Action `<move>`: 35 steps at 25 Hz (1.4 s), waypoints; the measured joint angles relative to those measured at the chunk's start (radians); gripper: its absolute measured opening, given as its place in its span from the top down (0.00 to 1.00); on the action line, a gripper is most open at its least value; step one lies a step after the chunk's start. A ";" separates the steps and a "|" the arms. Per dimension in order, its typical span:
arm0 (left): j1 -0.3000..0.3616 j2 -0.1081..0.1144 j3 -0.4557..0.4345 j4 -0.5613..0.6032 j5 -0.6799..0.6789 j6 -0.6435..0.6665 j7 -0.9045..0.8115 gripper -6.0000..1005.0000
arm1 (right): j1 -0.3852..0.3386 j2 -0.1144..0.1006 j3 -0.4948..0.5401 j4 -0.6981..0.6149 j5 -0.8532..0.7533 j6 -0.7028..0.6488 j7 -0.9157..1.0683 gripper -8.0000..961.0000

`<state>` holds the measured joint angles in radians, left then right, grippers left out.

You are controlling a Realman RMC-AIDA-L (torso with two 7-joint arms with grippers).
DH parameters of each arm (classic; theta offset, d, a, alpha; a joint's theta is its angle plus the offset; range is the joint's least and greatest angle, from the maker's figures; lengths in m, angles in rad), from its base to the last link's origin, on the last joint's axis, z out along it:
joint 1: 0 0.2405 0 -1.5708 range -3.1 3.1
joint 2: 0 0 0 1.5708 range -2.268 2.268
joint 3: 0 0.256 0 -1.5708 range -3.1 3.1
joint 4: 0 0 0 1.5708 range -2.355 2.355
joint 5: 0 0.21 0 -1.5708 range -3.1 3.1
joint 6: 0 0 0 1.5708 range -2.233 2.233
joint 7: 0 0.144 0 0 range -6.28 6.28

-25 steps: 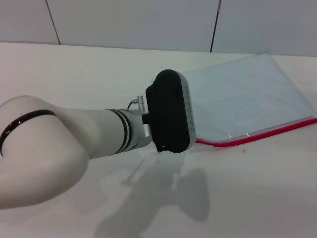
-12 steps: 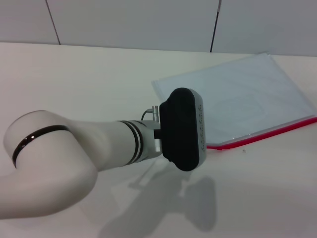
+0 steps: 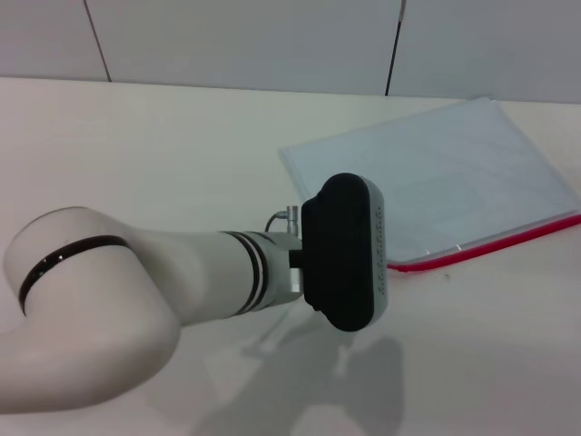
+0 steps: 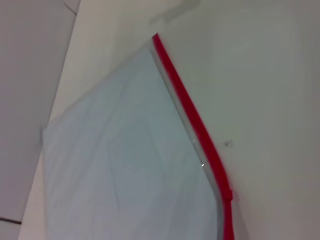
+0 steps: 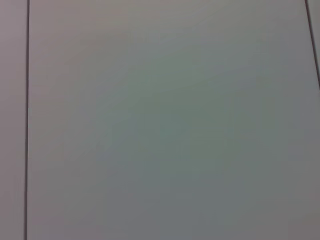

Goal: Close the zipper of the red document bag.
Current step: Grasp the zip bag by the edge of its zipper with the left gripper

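The red document bag [image 3: 445, 182] lies flat on the table [image 3: 163, 154] at the upper right of the head view, its zipper [image 3: 490, 243] along the lower edge. The left gripper [image 3: 345, 252] sits mid-frame beside the zipper's end; it is empty, but I cannot tell whether it is open or closed.

Document bag [image 3: 445, 182] lies on the table [image 3: 163, 145] — far right.
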<state>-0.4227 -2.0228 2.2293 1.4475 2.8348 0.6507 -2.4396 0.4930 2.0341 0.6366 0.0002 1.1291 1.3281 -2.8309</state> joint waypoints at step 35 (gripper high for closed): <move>-0.234 -0.008 0.040 -0.498 -0.236 -0.383 0.074 0.49 | 0.010 0.000 -0.006 0.005 0.002 0.002 -0.001 0.24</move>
<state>-0.6568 -2.0305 2.2693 0.9491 2.5983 0.2679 -2.3654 0.5031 2.0341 0.6304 0.0053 1.1307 1.3300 -2.8320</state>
